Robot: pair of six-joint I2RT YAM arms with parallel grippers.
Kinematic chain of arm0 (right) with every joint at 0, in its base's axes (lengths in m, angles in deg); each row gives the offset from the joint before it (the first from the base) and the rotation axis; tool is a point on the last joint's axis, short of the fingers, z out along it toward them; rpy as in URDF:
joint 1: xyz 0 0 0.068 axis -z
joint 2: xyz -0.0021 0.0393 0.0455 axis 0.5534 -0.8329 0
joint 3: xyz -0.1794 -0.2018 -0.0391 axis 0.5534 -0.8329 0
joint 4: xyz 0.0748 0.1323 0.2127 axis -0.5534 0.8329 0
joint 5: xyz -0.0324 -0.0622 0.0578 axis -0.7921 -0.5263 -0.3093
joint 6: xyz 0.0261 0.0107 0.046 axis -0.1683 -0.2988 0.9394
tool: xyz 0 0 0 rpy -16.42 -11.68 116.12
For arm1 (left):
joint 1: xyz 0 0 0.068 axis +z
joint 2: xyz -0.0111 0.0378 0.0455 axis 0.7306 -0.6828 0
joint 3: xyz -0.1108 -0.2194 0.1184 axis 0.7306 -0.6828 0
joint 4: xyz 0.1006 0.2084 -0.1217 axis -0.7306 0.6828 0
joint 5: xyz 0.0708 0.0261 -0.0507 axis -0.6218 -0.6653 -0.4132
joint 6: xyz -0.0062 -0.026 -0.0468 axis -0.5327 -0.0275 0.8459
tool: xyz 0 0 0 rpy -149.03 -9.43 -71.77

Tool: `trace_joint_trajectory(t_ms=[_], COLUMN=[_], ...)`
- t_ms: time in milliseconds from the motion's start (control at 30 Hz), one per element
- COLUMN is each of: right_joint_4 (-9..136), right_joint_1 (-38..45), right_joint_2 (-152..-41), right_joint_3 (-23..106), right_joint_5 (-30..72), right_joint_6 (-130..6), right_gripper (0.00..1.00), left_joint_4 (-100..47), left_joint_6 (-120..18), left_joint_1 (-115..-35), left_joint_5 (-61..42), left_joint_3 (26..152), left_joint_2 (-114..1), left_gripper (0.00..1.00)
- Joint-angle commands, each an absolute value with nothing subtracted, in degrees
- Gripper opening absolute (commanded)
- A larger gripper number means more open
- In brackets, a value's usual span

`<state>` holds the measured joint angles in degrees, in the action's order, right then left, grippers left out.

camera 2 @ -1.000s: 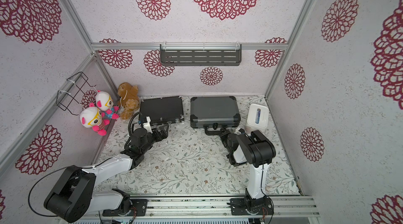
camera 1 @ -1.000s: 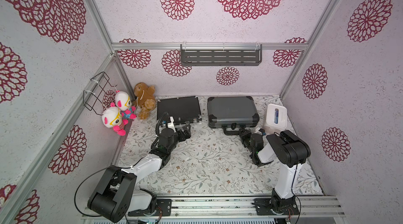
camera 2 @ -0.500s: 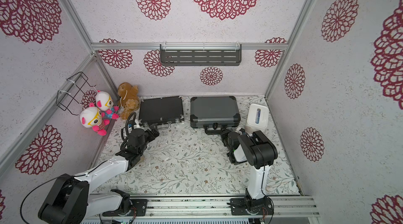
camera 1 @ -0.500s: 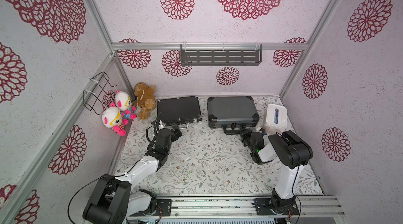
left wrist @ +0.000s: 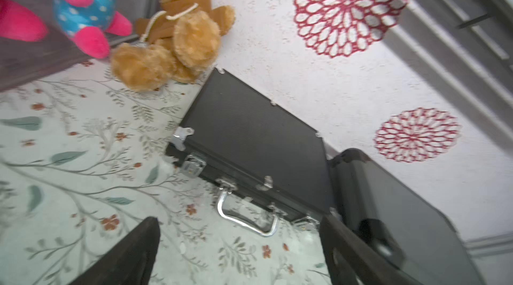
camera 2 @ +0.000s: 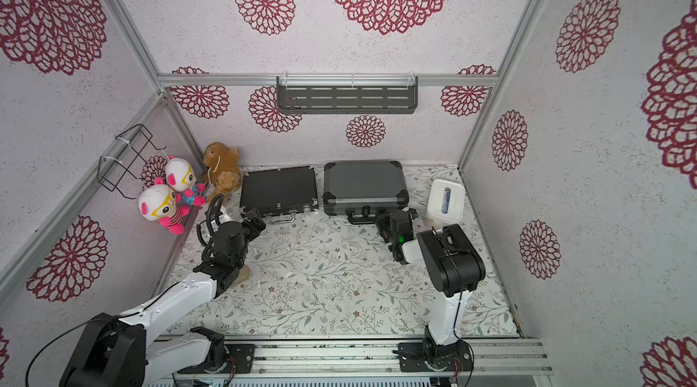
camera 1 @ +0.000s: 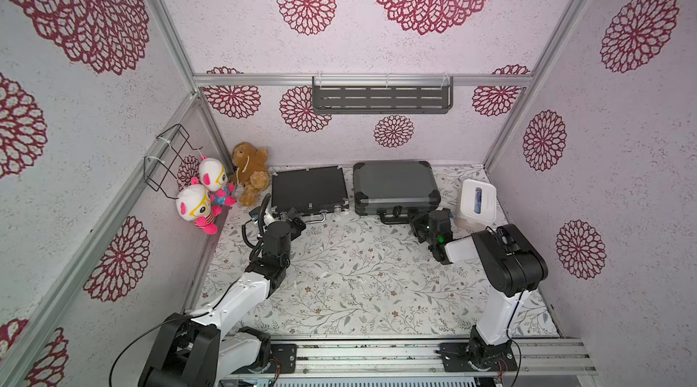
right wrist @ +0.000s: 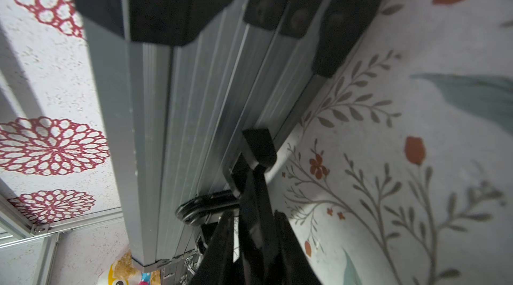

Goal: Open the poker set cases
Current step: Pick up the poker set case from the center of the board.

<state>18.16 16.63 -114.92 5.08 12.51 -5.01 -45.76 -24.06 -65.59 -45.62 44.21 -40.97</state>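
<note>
1. Fingers [left wrist: 136,250] of the left gripper [left wrist: 240,224] stand wide apart and empty, just short of the slim black textured case [left wrist: 249,136], facing its silver handle [left wrist: 247,215].
2. On the right gripper [right wrist: 252,217], the fingers [right wrist: 288,244] look pinched on the black carry handle [right wrist: 258,153] at the front of the thick dark-grey ribbed case [right wrist: 194,103].
3. Both cases lie flat, lids down, side by side against the back wall.
4. Step in hand, as I judge it: unlatching — no lid is lifted yet.
5. Next, the right gripper should keep hold of the handle. The left must reach a silver clasp [left wrist: 193,164] and flip it — a small target, so a careful approach.
</note>
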Motion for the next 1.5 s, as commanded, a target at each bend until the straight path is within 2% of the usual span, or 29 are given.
trace_joint_trajectory(t_ms=[0, 133, 200, 433, 667, 900, 1267, 1467], right_joint_4=[19.1, 17.9, 16.8, 16.7, 18.4, 17.0, 16.2, 16.2], right_joint_1=[15.8, 15.8, 15.8, 15.6, 15.6, 16.0, 16.3, 16.3], right_joint_2=[-112.2, -111.2, -110.7, -110.6, -109.0, -109.1, -110.2, -111.1], right_joint_3=[5.9, 4.3, 3.8, 6.0, 7.1, 7.4, 7.7, 8.9], right_joint_5=[16.6, 14.9, 14.5, 16.4, 17.2, 19.7, 20.8, 21.5], right_joint_6=[-17.5, -16.1, -14.8, -13.2, -13.8, -13.6, -13.7, -13.2], right_gripper=[0.00, 0.00, 0.00, 0.00, 0.00, 0.00, 0.00, 0.00], left_joint_4=[-52.7, -32.3, -26.4, -18.4, -27.0, -33.6, -37.7, -38.8], left_joint_6=[-30.1, -49.8, -59.3, -78.4, -91.3, -105.3, -106.5, -107.1], left_joint_1=[-70.3, -82.4, -88.0, -93.3, -93.8, -94.9, -94.7, -94.5], left_joint_5=[-30.9, -30.0, -33.7, -38.4, -39.5, -46.0, -46.2, -45.6], left_joint_3=[50.0, 69.6, 76.8, 91.6, 92.6, 93.2, 96.9, 98.5], left_joint_2=[-44.6, -56.1, -63.0, -81.4, -88.4, -95.4, -100.1, -102.0], left_gripper=[0.92, 0.89, 0.90, 0.86, 0.87, 0.90, 0.97, 0.95])
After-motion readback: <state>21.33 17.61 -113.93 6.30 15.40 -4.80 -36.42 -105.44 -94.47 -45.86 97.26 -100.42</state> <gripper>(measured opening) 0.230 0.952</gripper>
